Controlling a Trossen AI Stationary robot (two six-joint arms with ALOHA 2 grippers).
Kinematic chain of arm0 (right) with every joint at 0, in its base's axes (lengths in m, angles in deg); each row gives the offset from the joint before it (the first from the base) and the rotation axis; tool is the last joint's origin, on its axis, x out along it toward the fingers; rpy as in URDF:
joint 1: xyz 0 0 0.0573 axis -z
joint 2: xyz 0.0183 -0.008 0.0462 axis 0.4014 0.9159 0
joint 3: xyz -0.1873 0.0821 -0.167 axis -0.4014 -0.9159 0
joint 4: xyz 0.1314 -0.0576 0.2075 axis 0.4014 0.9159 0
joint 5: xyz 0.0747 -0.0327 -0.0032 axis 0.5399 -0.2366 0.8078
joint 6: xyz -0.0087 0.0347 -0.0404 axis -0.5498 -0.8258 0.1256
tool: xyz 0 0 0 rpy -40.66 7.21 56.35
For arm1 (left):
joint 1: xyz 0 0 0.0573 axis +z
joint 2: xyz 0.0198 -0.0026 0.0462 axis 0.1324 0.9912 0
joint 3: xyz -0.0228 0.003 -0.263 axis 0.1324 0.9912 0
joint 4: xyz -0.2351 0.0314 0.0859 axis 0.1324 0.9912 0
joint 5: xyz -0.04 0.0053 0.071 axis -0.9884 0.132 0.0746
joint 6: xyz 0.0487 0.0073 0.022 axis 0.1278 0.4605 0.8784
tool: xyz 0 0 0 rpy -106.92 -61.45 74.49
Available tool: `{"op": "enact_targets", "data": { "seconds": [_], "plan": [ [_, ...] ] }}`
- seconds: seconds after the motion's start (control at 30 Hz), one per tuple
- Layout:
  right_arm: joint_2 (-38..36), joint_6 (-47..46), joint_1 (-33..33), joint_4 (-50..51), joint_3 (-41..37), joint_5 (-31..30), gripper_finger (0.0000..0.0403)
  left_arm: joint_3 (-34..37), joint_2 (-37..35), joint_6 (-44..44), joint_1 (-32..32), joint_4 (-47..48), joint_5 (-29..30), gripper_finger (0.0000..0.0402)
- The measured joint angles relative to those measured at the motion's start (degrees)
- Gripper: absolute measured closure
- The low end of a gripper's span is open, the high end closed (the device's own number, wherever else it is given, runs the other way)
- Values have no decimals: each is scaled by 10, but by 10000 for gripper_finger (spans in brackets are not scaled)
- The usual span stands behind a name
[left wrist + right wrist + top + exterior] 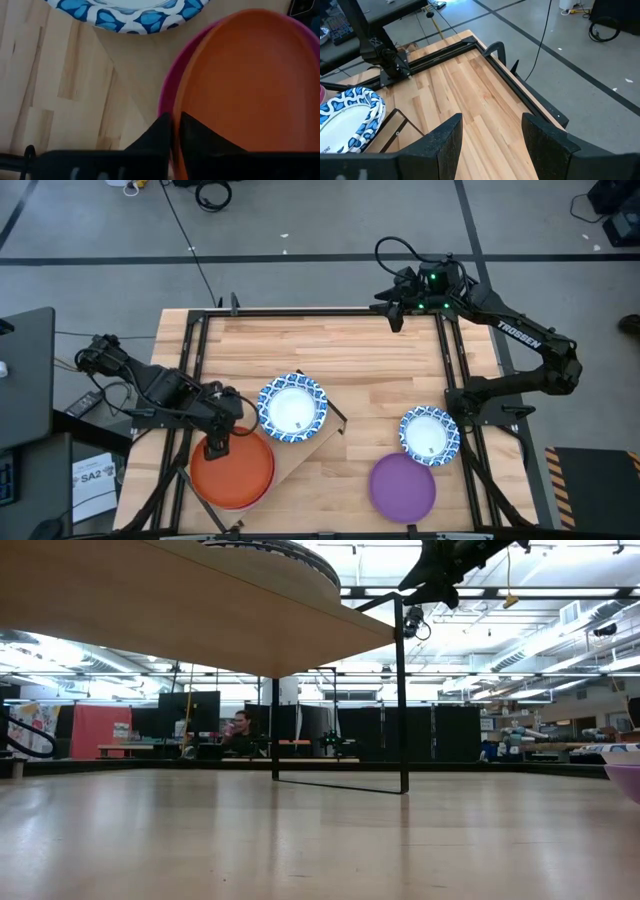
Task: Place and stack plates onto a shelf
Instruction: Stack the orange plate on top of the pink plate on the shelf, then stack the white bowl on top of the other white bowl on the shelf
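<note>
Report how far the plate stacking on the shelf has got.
Done: a blue-and-white plate and, beside it, the orange plate stacked on a magenta plate sit on the shelf. In hand: the left end effector sits narrowly parted at the orange plate's rim. Left: a second blue-and-white plate and the purple plate remain on the table; the right end effector waits open at the far edge.

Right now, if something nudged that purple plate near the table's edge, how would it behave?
The purple plate lies flat, so it would probably slide, not roll. It looks thin and rigid, likely light. Being close to the table's edge, a push outward might drop it.
</note>
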Motion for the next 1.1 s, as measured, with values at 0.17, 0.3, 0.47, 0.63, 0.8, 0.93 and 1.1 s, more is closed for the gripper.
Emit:
{"op": "enact_targets", "data": {
  "seconds": [0.17,0.3,0.47,0.63,0.8,0.93,1.1],
  "plan": [
    [0,0,0,0,0,0,192,0,0,-3,0,5,27,326],
    [0,0,0,0,0,0,192,0,0,-4,0,10,48,294],
    [0,0,0,0,0,0,192,0,0,-4,0,25,51,257],
    [0,0,0,0,0,0,192,0,0,0,0,47,61,235],
    [0,0,0,0,0,0,192,0,0,37,0,47,61,232],
    [0,0,0,0,0,0,192,0,0,49,0,42,78,232],
    [0,0,0,0,0,0,192,0,0,56,0,13,147,232]
  ]
}}
